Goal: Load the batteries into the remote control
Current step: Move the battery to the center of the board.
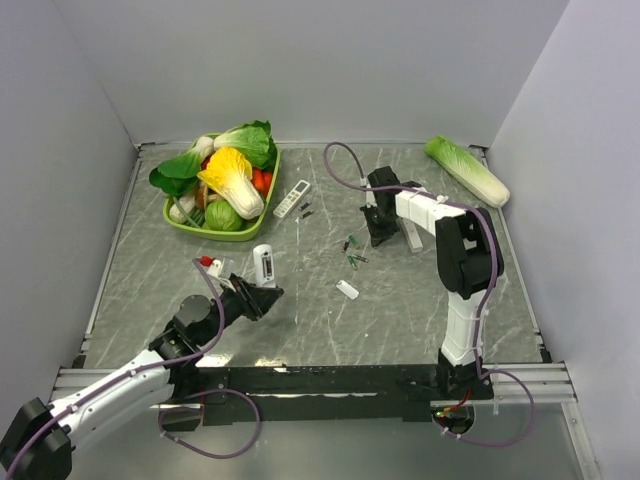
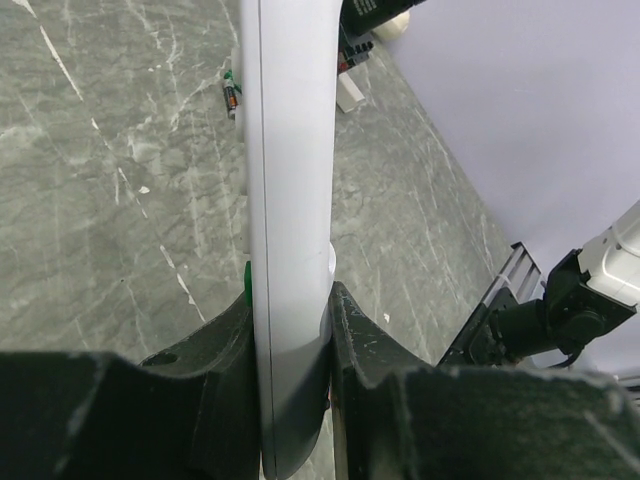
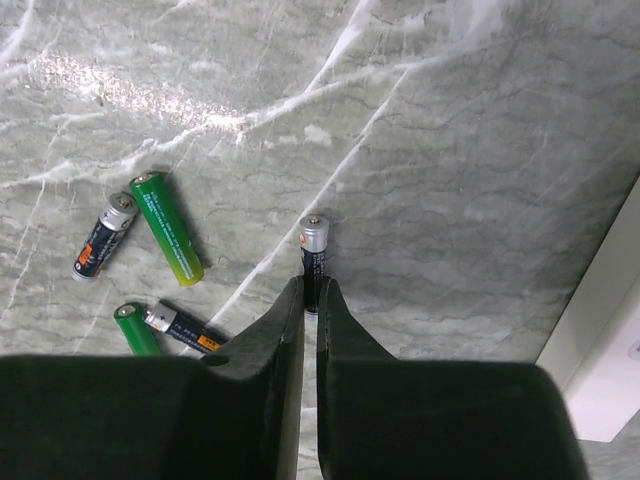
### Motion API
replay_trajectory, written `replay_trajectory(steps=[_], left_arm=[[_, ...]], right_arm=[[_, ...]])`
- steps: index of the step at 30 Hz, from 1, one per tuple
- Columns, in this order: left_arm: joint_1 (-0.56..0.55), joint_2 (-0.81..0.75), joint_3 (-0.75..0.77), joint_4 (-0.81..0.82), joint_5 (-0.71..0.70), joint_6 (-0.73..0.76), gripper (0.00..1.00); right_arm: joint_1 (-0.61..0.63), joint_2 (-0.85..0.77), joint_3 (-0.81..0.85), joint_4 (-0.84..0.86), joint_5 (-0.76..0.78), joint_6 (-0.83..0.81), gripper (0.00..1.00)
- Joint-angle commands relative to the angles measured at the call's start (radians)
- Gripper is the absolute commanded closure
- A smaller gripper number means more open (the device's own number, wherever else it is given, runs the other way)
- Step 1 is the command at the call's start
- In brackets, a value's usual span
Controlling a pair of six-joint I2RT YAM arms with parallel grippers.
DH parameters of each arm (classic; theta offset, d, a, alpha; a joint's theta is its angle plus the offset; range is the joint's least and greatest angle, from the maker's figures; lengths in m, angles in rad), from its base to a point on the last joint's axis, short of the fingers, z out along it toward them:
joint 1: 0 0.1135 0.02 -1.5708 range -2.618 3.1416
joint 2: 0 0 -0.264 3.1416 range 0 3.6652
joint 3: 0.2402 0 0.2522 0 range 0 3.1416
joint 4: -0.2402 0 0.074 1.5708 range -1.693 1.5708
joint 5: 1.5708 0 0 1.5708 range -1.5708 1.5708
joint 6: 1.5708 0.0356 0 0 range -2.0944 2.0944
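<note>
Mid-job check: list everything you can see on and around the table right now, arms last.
remote control: one, white, in the left gripper
loose batteries: four, two green and two dark, on the table by the right gripper
single battery: one, dark with a silver end, at the right fingertips
small flat piece: one, white, mid-table
grey-button remote: one, white, right of the tray
tray: one, green, far left, full of vegetables
cabbage: one, green and white, far right corner
table: one, grey marbled
left gripper: shut on the remote control
right gripper: shut, empty
</note>
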Motion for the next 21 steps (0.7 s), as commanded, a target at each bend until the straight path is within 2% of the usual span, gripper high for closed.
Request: replay_trajectory(steps=[1, 9, 13, 15, 17, 18, 21], left_arm=[[0.003, -0.031, 0.015, 0.052, 0.035, 0.02, 0.99], [0.003, -0.07, 0.015, 0.038, 0.06, 0.009, 0.99], [0.003, -0.098, 0.013, 0.027, 0.069, -0.005, 0.99], [0.003, -0.116, 0.015, 0.018, 0.069, -0.006, 0.99], [0.003, -0.135, 0.015, 0.007, 0.069, -0.011, 0.99], [0.003, -0.141, 0.015, 0.006, 0.071, -0.011, 0.99], [0.003, -0.158, 0.014, -0.004, 0.069, -0.017, 0.99]], right_arm=[[0.012, -0.082, -0.065, -0.027, -0.001, -0.044, 0.96], [0.018, -0.17, -0.196, -0.05, -0.011, -0.015, 0.94], [0.018, -0.188, -0.251, -0.033, 0.009, 0.071, 0.93], [0.018, -0.205, -0.286, -0.022, 0.012, 0.092, 0.88], [0.02, -0.222, -0.314, -0.009, 0.008, 0.108, 0.8], [0.018, -0.227, -0.322, -0.004, 0.009, 0.114, 0.7], [0.02, -0.246, -0.345, 0.001, 0.0, 0.121, 0.58]])
